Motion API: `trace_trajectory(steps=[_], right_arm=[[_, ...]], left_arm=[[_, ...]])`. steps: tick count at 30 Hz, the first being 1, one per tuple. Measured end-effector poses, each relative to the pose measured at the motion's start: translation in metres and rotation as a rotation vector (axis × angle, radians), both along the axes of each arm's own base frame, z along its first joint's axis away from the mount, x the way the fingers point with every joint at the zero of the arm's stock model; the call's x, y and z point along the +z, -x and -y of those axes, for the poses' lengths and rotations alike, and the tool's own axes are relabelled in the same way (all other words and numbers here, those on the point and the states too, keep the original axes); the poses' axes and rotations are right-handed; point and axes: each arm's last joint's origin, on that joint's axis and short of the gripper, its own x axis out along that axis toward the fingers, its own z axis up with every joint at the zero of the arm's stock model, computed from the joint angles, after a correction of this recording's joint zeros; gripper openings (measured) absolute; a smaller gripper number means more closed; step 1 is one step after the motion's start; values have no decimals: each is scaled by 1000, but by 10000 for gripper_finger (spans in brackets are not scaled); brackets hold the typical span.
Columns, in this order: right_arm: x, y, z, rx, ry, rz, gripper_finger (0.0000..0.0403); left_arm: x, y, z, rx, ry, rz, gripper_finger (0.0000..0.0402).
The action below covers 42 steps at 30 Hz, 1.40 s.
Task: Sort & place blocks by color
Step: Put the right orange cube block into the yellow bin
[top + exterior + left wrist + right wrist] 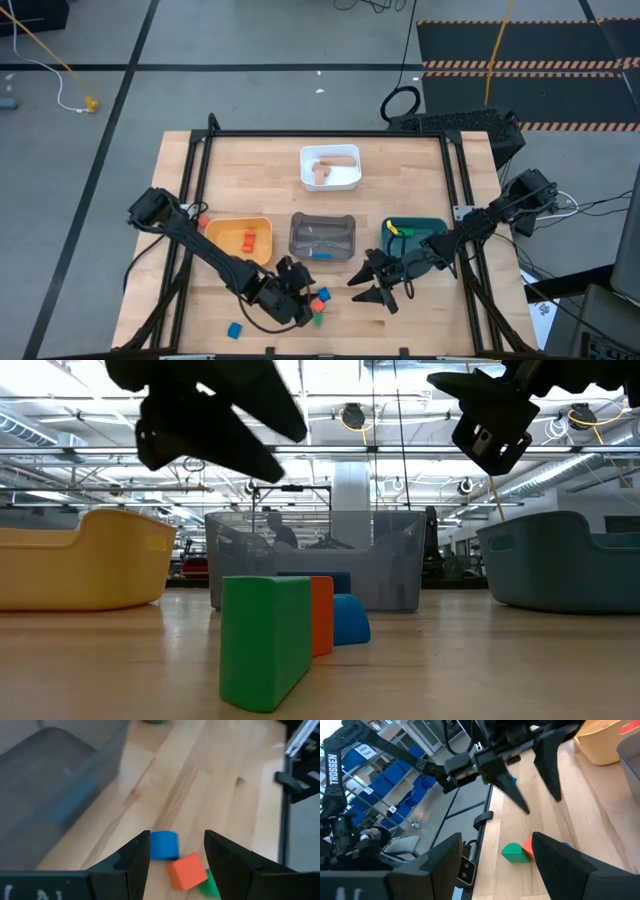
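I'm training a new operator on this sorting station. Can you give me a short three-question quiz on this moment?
1. True or false: the left gripper is open above the loose blocks.
2. Which tray holds red-orange blocks? A) white tray B) yellow tray C) grey tray
3. Name the three colours in the cluster of blocks beneath the left gripper.

Key:
1. True; nothing sits between its fingers.
2. B.
3. Blue block, red-orange block, green block.
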Motion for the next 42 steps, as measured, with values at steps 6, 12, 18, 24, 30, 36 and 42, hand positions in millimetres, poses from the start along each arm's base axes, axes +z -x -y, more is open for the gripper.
trace_trajectory(steps=[6,12,18,24,30,36,42], right_arm=[[0,0,0,0,0,0,231],[0,0,0,1,-2,2,231],[0,0,0,1,-2,3,231],[0,0,0,1,-2,3,231],[0,0,0,1,-2,3,231],[0,0,0,1,-2,2,231],[0,0,0,1,-2,3,231]], left_arm=[[-11,-8,9,-27,7,51,186],[-23,-1,13,31,11,-5,186],[-21,4,22,43,58,22,186],[-24,4,31,26,77,48,187],[-45,0,38,7,89,38,187],[-43,0,37,33,105,42,230],[-44,-1,35,41,133,22,328]])
